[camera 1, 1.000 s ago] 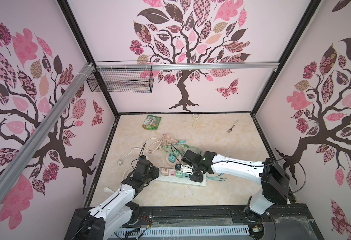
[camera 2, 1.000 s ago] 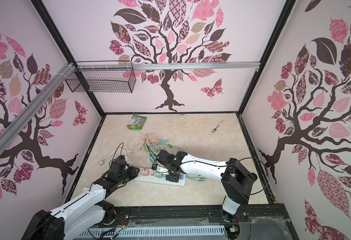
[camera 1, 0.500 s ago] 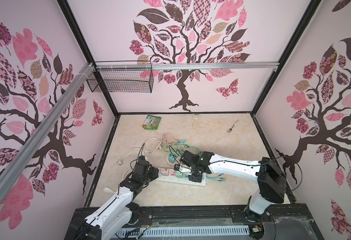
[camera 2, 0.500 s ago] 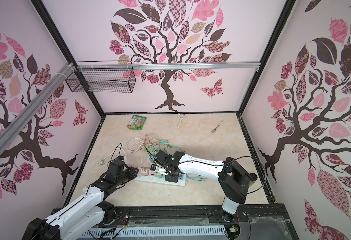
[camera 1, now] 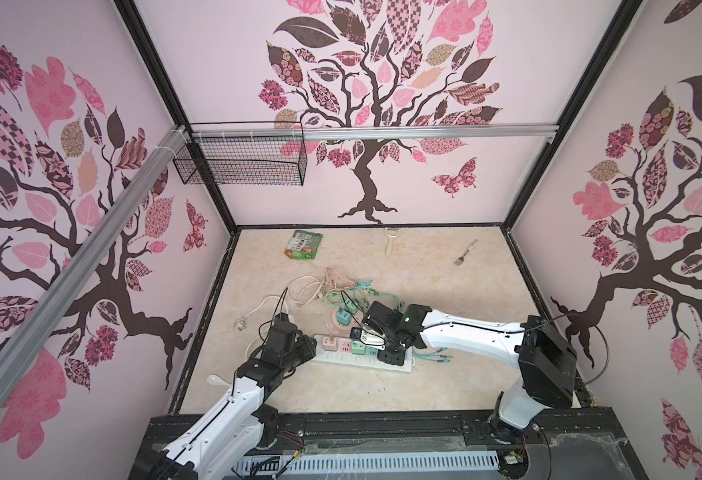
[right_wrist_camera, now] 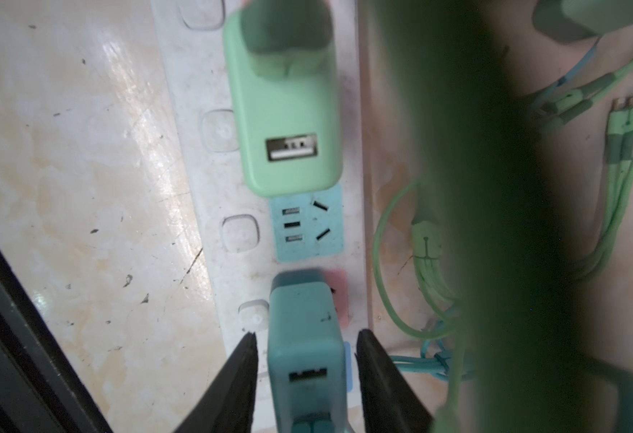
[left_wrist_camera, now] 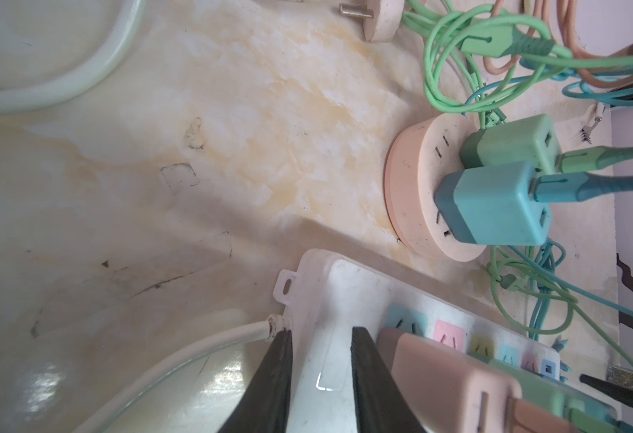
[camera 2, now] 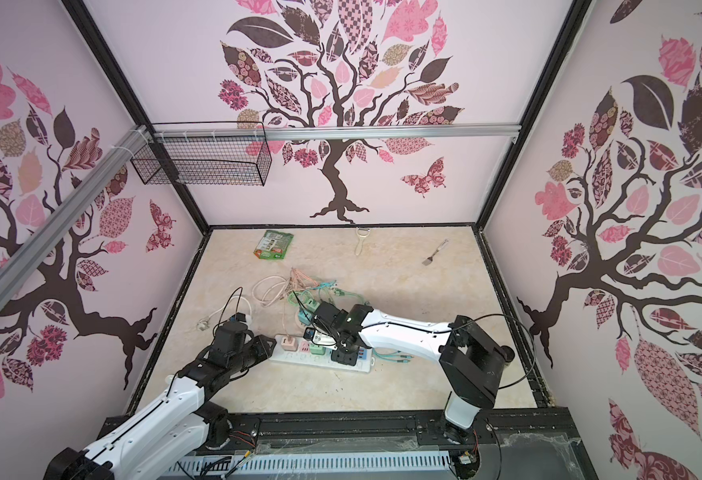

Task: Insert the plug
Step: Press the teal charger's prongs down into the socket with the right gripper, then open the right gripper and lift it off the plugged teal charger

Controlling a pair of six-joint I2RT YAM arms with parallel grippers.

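Plug (right_wrist_camera: 303,311) stands in the strip (right_wrist_camera: 195,56), right end effector (right_wrist_camera: 306,337) flanking it with gaps both sides; left end effector (left_wrist_camera: 320,333), narrowly parted, sits at the strip's cord end.

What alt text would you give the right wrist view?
A teal charger stands in a white power strip between the right arm's open black fingers, a gap on each side. Beyond a free blue socket sits a green charger; a blurred green shape blocks much else.
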